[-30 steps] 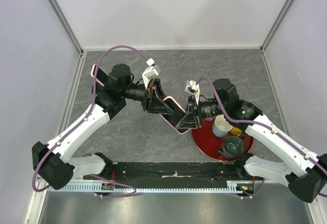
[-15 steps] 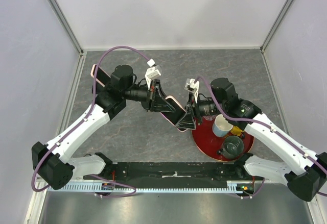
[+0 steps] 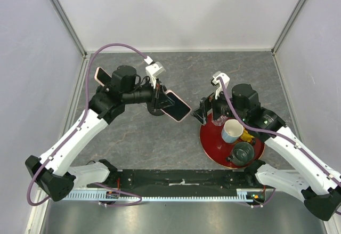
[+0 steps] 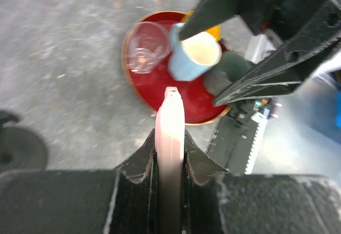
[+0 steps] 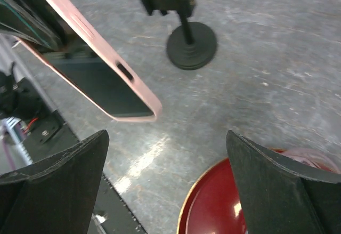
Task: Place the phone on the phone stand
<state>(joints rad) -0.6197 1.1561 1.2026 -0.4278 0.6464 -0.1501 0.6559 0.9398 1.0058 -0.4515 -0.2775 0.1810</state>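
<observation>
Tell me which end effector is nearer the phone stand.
Left. The left end effector, gripping the phone, hangs almost directly over the phone stand; the right end effector stands open off to the side, by the red tray.

Two white robot arms, a left arm (image 3: 74,138) and a right arm (image 3: 298,154), over one grey table (image 3: 133,143). One pink-cased phone (image 3: 177,106). One more pink-edged slab (image 3: 101,75), mostly hidden behind the left arm. One black phone stand (image 5: 186,37). One red tray (image 3: 213,144) carrying four things: one blue cup (image 3: 232,131), one clear glass (image 4: 144,45), one dark round pot (image 3: 242,153), one yellow object (image 3: 246,136).
</observation>
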